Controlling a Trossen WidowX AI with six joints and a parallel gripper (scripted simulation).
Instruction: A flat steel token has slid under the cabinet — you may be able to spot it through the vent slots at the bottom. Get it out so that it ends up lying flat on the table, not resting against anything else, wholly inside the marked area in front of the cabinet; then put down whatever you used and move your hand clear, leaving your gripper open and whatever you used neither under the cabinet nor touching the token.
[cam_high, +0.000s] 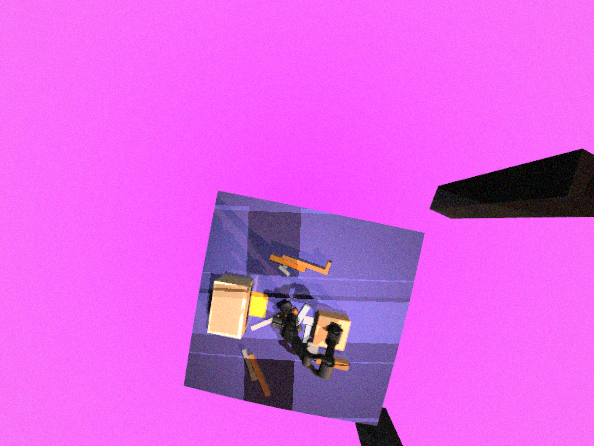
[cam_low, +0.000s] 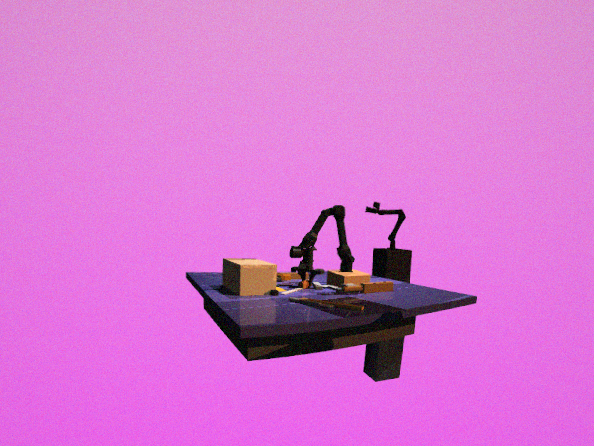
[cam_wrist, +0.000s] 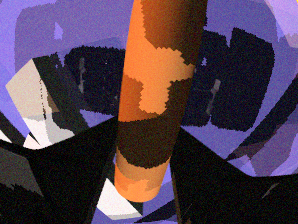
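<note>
The tan cabinet (cam_high: 229, 310) (cam_low: 257, 279) stands at the table's left side. The yellow marked area (cam_high: 259, 305) lies beside its front. The steel token cannot be made out in any view. My gripper (cam_high: 287, 312) (cam_low: 305, 282) (cam_wrist: 145, 127) is low over the table, out in front of the marked area, shut on a thick orange handle (cam_wrist: 160, 75) (cam_low: 305, 284). A pale thin strip (cam_high: 262, 324) (cam_low: 292, 291) runs from near the gripper toward the cabinet, beside the marked area; whether it joins the handle is hidden.
A tan box (cam_high: 331, 327) (cam_low: 349, 277) stands by the arm's base, with white pieces (cam_high: 303, 313) beside it. Orange bars (cam_high: 300, 263) lie in the upper part of the overhead view. An orange rod (cam_high: 260, 377) lies beyond the cabinet's lower corner. An orange block (cam_high: 341, 365) (cam_low: 378, 287) is near the base.
</note>
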